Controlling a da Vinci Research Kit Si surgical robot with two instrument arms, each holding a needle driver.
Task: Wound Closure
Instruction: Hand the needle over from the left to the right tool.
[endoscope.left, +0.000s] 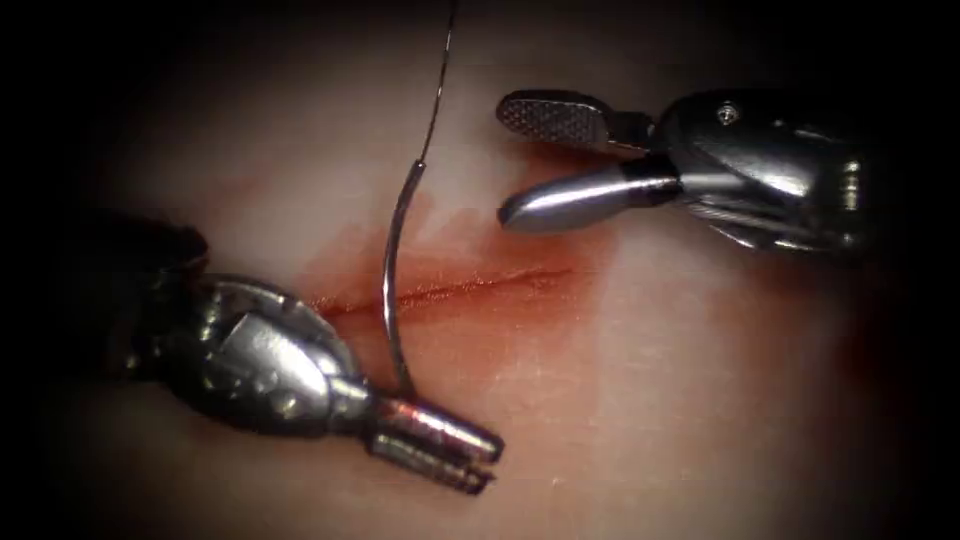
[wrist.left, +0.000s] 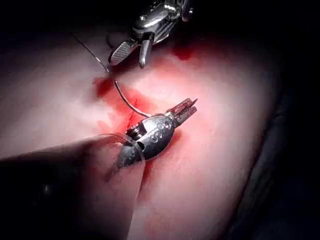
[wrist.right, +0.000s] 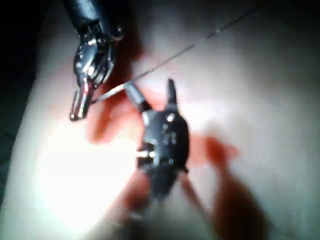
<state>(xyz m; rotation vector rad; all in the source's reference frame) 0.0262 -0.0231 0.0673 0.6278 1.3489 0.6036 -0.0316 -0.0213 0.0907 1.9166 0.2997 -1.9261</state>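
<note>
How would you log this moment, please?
left tool: holds needle near tip | right tool: open, empty | needle over cut, thread trailing

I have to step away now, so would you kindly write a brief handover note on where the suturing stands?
Left tool: jaws shut on the needle near its pointed end, at the base of the jaws.
Right tool: jaws open, holding nothing, above the tissue to the right of the needle.
Needle: free of the tissue, arching over the cut; the thread runs up from its swaged end.
Red fluid lies around the cut.
Done: no stitch visible across the cut.
Left: the cut is still open along its visible length.
</note>
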